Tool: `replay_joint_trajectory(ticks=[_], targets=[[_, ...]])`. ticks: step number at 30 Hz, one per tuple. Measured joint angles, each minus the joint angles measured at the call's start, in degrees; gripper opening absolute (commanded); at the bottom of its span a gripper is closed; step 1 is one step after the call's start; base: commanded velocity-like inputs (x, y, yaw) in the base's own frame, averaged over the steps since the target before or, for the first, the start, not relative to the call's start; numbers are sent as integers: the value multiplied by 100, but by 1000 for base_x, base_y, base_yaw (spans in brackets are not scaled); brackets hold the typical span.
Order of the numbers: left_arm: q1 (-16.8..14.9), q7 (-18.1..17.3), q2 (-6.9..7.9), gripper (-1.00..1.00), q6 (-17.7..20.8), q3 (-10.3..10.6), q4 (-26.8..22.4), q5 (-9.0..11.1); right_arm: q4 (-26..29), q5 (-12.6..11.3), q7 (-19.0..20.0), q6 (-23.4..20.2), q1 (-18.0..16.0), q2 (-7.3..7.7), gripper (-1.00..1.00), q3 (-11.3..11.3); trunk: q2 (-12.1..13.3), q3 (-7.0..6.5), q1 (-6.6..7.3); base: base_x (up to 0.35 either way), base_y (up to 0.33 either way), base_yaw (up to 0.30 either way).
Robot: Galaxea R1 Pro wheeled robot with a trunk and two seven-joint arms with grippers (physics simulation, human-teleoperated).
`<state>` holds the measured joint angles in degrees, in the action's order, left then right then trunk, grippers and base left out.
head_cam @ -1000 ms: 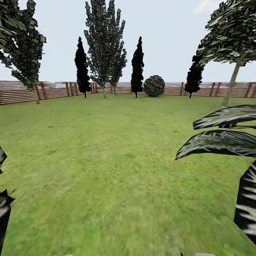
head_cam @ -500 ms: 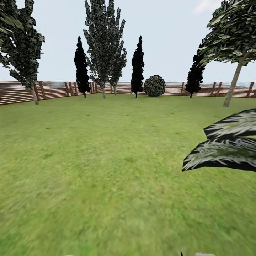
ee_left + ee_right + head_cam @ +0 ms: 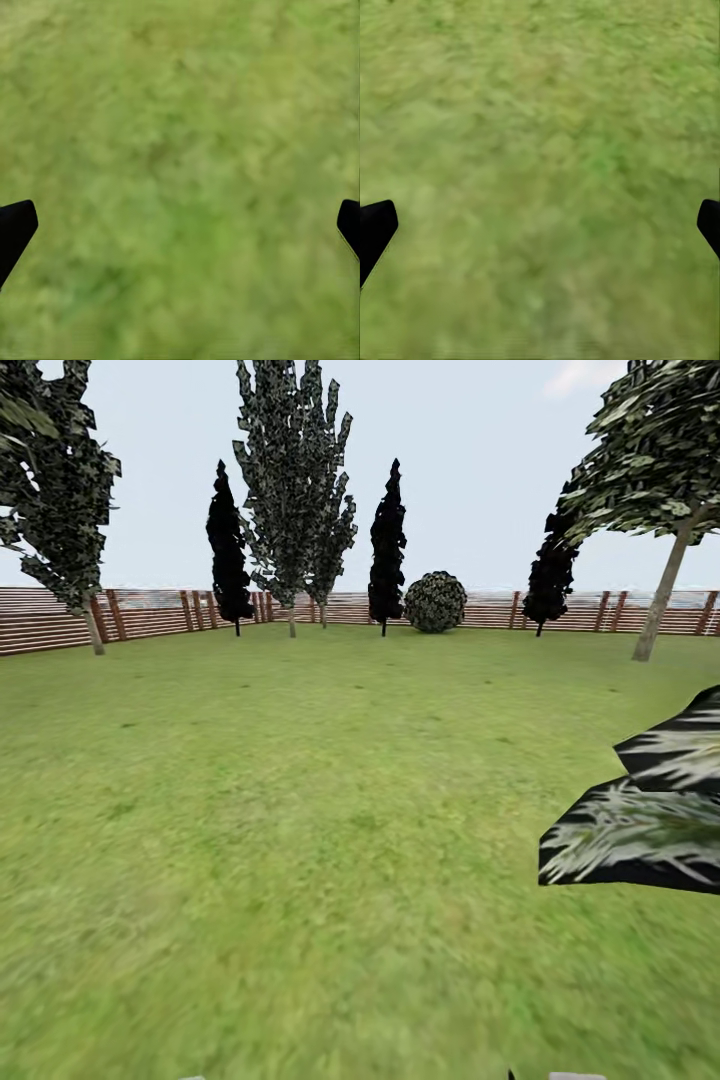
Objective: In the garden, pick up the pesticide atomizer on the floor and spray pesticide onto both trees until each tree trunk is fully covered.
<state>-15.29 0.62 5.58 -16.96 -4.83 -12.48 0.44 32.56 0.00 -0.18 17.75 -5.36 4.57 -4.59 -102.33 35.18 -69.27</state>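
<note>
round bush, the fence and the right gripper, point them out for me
round bush (image 3: 435, 602), head view, middle of its leafy ball.
fence (image 3: 150, 614), head view, on the brown slats at left.
right gripper (image 3: 540, 225), right wrist view, midway between the two black fingertips, over grass.

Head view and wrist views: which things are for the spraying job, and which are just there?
For the job: grass floor, left gripper and right gripper, both open over grass, and maybe the pale-trunked trees.

Just there: wooden fence, round bush, black-leaved trees, big striped leaves.
</note>
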Motion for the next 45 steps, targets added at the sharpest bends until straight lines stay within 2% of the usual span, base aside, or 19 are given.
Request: replay_joint_trajectory(ticks=[12, 33, 45], targets=[[0, 0, -3, 100, 0, 0, 0, 0, 5, 0, 0, 0, 0, 0, 100, -6, 0, 0, 0, 324, 97, 0], [0, 0, -2, 100, 0, 0, 0, 0, 3, 0, 0, 0, 0, 0, 100, -6, 0, 0, 0, 325, 7, 0], [0, 0, -1, 100, 0, 0, 0, 0, 4, 0, 0, 0, 0, 0, 100, -7, 0, 0, 0, 288, 209, 0]])
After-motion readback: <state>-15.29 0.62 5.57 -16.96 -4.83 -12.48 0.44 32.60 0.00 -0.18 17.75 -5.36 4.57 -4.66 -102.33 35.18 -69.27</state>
